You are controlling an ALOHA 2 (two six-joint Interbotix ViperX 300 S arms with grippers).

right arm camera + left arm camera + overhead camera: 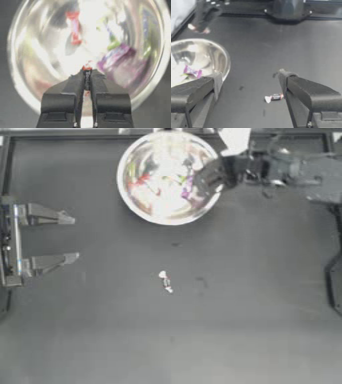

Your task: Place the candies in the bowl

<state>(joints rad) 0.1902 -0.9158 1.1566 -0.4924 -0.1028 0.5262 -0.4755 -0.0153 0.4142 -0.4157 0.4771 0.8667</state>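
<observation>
dark desk (100, 328) fills the top view, matte and grey, with the bowl (133, 198) at its far middle. the bowl is large, round and shiny, and its mirror-like inside throws back streaks of red, green and purple. in the right wrist view a red candy (74, 30) shows deep in the bowl ahead of the right pincer (87, 71), and a pink-purple candy (115, 56) lies just beside that pincer's tips, with a yellow-green candy (113, 45) a little beyond it; reflections make their exact spots hard to fix. the right pincer hangs over the bowl's rim on the side its arm comes from, tips pointing into the bowl. its jaws are pressed together on a thin dark candy (87, 75) with a red-tipped end, held upright between them.

one white candy (165, 282) lies alone on the bare desk, well apart from the bowl and from the right pincer. in the left wrist view it sits just ahead of the left pincer (249, 82), close by one of its jaws and touching neither.

the left pincer is drawn back at its own side of the desk, jaws spread wide, holding nothing; the bowl's rim lies near its other jaw.
</observation>
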